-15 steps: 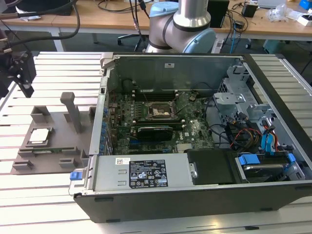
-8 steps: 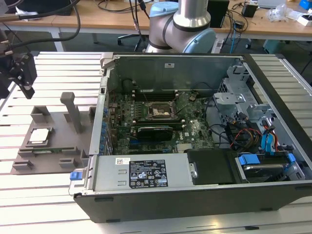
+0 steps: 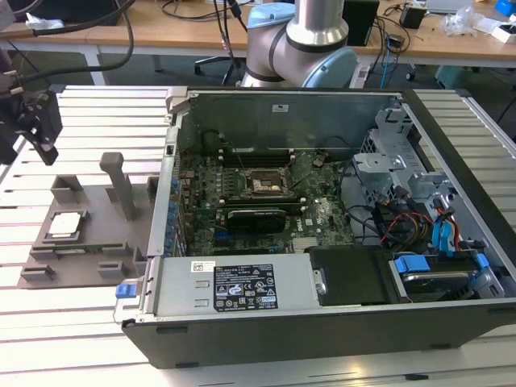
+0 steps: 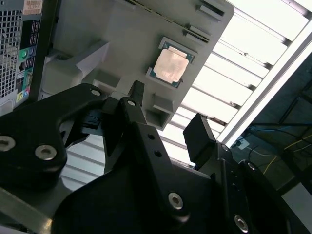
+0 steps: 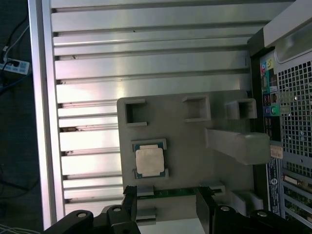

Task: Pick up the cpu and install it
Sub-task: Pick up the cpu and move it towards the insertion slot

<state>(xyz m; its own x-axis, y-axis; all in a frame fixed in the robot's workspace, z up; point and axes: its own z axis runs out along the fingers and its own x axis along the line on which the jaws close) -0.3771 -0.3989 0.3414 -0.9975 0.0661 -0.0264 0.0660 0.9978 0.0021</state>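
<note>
Currently the gripper [image 5: 166,204] hangs clear of the grey tray [image 5: 195,161], jaws apart with nothing between them. The cpu [image 5: 149,161] lies flat in its pocket on that tray, metal top up, untouched. In the first wrist view it sits beyond the fingertips [image 5: 129,199], ahead of the gap and somewhat nearer one finger than the other. The chip is square, so it has no long axis; its edges run roughly square to the jaw line. In the exterior view the gripper [image 3: 32,121] is high at the exterior view's left, the cpu [image 3: 64,226] below it, and the open computer case [image 3: 339,121] with its socket [image 3: 262,184] well apart, toward the exterior view's right. Hard to make out: a thin green strip [image 5: 170,192] at the tray edge between the fingers. The gripper body cuts off the tray's near edge.
</note>
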